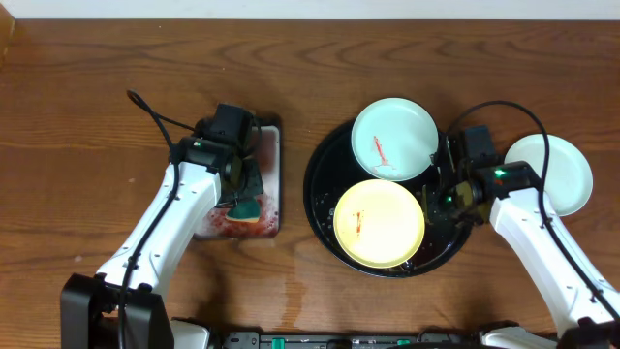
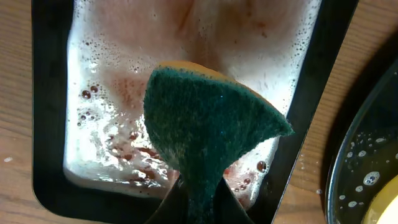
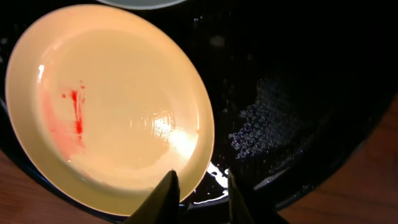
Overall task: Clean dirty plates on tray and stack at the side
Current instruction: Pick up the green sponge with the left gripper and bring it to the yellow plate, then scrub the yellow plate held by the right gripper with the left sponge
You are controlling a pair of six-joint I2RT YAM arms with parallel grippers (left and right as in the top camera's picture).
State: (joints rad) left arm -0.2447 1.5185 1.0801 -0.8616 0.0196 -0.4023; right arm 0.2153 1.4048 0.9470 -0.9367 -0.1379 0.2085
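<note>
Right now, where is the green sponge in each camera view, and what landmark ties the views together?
Overhead: the sponge is left of centre, over the small foamy tray, held by the left claw.
Left wrist: it fills the middle, pinched from below.
Right wrist: not in it.
Shared landmark: the round black tray, at the left wrist view's right edge and across the right wrist view.

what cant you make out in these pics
Left end effector fingertips: left wrist view, covered by the sponge and cut by the bottom edge.
Whether the right end effector grips the yellow plate rim: right wrist view, bottom edge cuts off the contact.
White plate at far right: overhead, right arm covers its near side.
</note>
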